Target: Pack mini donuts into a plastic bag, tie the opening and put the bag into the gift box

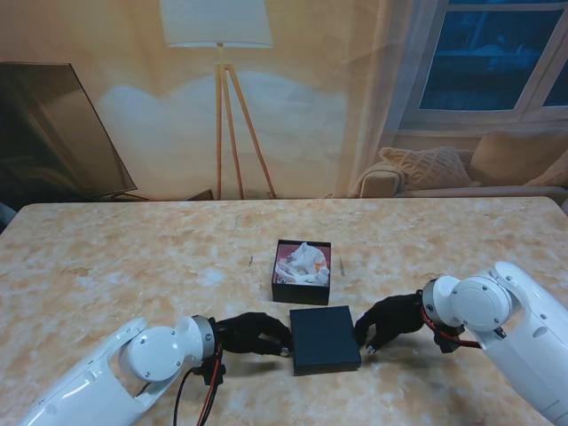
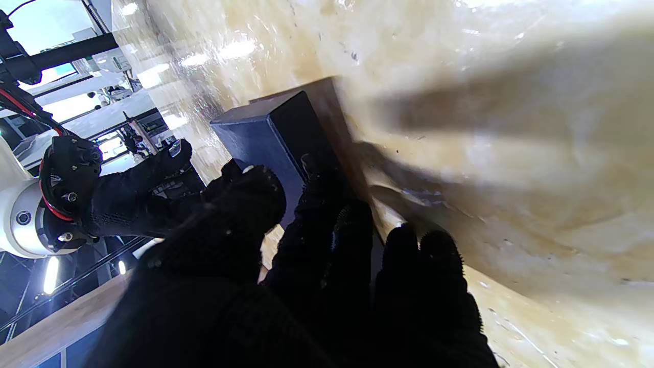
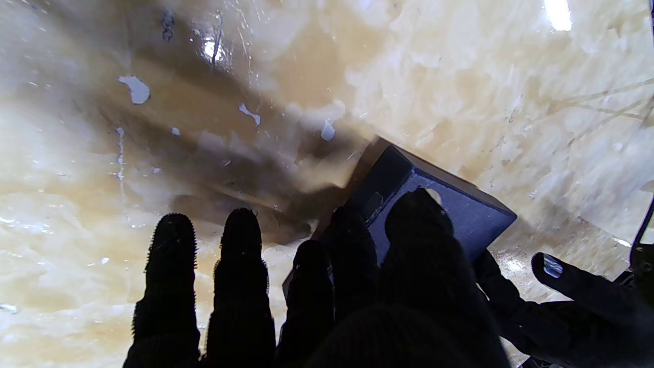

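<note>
The open black gift box [image 1: 277, 286] stands mid-table with a crumpled white plastic bag [image 1: 304, 262] inside it; donuts cannot be made out. Just nearer to me lies the dark flat box lid [image 1: 325, 339]. My left hand [image 1: 253, 335] grips its left edge and my right hand [image 1: 390, 321] its right edge. In the left wrist view the thumb lies on the lid [image 2: 265, 138] and the fingers [image 2: 327, 204] press its side. The right wrist view shows the same hold on the lid [image 3: 460, 204]. The lid rests on the table.
The marble table [image 1: 133, 257] stretches wide to the left and right of the box. A thin small item [image 1: 342, 264] lies on the table right of the box. Behind the table are a floor lamp [image 1: 232, 106] and a sofa [image 1: 461, 173].
</note>
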Available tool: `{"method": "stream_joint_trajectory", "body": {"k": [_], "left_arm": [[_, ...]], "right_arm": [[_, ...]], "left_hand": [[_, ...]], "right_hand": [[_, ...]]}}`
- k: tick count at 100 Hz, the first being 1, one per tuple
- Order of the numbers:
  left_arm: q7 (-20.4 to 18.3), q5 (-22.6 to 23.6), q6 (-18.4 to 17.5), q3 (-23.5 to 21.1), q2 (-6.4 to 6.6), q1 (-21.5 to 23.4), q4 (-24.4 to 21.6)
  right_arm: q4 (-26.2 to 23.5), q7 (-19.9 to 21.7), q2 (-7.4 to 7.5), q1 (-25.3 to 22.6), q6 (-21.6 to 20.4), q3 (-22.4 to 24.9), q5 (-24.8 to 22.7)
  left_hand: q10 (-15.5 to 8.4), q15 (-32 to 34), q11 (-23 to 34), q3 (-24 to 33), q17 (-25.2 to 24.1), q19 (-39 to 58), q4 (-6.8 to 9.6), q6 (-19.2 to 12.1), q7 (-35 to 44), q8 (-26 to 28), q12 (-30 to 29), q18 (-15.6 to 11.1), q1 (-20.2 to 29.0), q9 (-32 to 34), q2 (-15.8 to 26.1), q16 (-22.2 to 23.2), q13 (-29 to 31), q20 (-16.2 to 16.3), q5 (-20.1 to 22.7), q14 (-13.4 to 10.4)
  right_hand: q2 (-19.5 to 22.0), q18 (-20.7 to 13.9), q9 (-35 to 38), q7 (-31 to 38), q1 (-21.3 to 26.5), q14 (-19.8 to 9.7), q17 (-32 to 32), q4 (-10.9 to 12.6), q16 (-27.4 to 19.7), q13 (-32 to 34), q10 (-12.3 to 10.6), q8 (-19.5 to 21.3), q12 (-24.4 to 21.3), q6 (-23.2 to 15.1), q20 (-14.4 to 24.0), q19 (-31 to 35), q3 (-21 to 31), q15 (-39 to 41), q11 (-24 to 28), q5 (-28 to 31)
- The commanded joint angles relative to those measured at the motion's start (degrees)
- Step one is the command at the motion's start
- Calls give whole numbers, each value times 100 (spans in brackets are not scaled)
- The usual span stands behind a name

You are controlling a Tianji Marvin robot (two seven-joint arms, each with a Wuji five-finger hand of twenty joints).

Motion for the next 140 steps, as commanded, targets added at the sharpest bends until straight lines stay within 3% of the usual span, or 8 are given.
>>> {"method": "stream_joint_trajectory", "body": {"k": [1,60,140], "left_arm": [[-84,1,-43,21,-48,70,-81],[-38,-9,-106,-46,-63,41,-169],[-274,-15,-150,-388,3,212,-674]], "right_arm": [[-49,38,-99,-101,-50,-44,3],[-74,-217,-145,-204,-228,143,5],[-762,23,-95,-614,-417,693,17]], "left_hand": [[-661,162,-216,99,147,176,41,-716,-444,-174,-127,809,-187,-308,-82,139,121,172,-290,208],[-656,173,-225,123,160,190,39,-704,-459,-170,-132,793,-205,-332,-92,140,127,178,-295,218],[-610,190,-226,127,179,222,35,-666,-471,-163,-134,810,-228,-306,-97,145,153,194,-267,249]], "right_hand": [[66,26,10,-663,-36,169,16,135,-283,-242,37,-97,32,-698,-44,76,-17,-433,-93,-490],[37,45,27,-618,-49,175,118,129,-230,-100,38,-72,33,-725,-15,180,-7,-361,-68,-435],[65,50,164,-599,-97,163,167,122,-194,-15,30,-66,73,-724,-25,197,-22,-332,-38,-370]]}}
